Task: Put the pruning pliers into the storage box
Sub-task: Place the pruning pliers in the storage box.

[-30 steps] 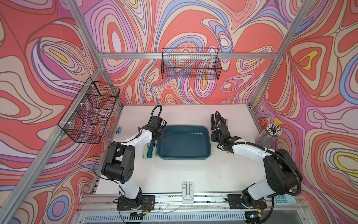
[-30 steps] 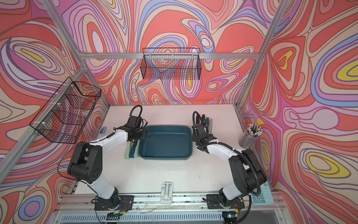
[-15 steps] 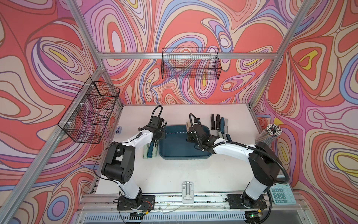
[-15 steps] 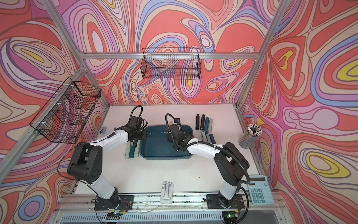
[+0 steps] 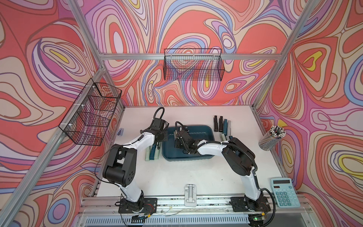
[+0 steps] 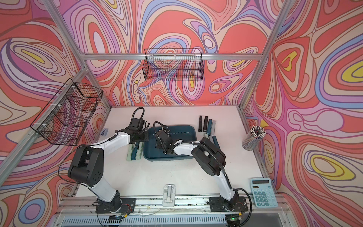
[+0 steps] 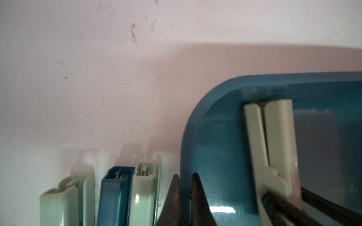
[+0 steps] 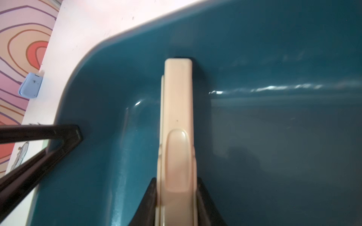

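Pruning pliers (image 8: 177, 117) clamped, tip near storage box (image 8: 117, 68) wall

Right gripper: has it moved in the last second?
Yes. The right gripper swung from beyond the right edge of the storage box to above its left half, jaws shut on cream pruning pliers.

My worktop (image 5: 176, 176) is plain white, scuffed with small dark marks. Swirling red, pink and lilac walls (image 5: 196, 29) close it in on three sides, held by a silver frame (image 5: 188, 56). One black wire basket (image 5: 193, 66) hangs on the back wall, and a tiered one (image 5: 90, 114) hangs on my left wall. A small blue gadget (image 5: 120, 132) lies by my left edge. A clear cup of pencils (image 5: 272, 138) stands upright at my right edge. A pale blue calculator (image 5: 284, 192) sits at the near right corner, and a grey latch (image 5: 190, 194) sits at the middle of the front edge.
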`<state>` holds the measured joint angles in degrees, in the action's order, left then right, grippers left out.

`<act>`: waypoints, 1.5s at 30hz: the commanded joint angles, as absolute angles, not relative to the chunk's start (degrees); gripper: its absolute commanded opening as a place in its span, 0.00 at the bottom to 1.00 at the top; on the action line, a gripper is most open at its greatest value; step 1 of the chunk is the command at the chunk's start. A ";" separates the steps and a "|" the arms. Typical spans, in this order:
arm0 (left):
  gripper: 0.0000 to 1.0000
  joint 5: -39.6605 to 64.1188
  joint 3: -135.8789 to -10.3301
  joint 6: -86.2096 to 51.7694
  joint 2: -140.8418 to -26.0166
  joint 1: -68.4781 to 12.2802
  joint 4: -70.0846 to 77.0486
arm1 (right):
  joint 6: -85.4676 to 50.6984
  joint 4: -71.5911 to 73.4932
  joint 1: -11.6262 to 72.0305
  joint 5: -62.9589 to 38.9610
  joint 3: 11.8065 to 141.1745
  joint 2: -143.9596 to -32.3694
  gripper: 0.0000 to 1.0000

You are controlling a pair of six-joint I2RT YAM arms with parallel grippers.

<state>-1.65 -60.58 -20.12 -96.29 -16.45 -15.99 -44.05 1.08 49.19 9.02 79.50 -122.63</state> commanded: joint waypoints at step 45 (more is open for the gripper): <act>0.01 1.70 -58.55 -18.12 -95.41 -16.99 -17.05 | -39.85 -0.17 42.91 8.91 74.74 -107.65 0.49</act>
